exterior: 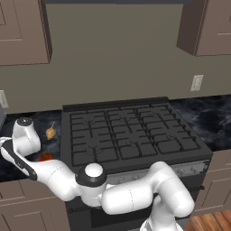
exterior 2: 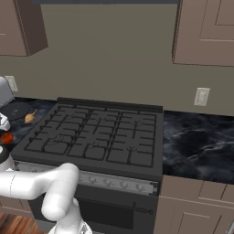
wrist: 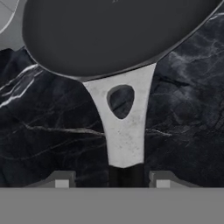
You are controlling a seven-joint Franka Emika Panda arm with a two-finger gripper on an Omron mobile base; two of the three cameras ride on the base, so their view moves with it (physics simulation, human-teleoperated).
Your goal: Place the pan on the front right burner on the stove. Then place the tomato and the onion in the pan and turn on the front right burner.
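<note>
gripper (wrist: 127,177) straddling the black handle near the neck, can't tell if it's clamped yet | pan (wrist: 113,35) on counter left of stove (exterior: 135,135) | risk: handle grip, pan droops or twists

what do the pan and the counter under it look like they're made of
The pan: probably dark nonstick-coated metal, matte and even, with a pale speckled bare-metal neck that has a hole, then a black grip. The counter: looks like polished black marble or similar stone, judging by its white veins.
</note>
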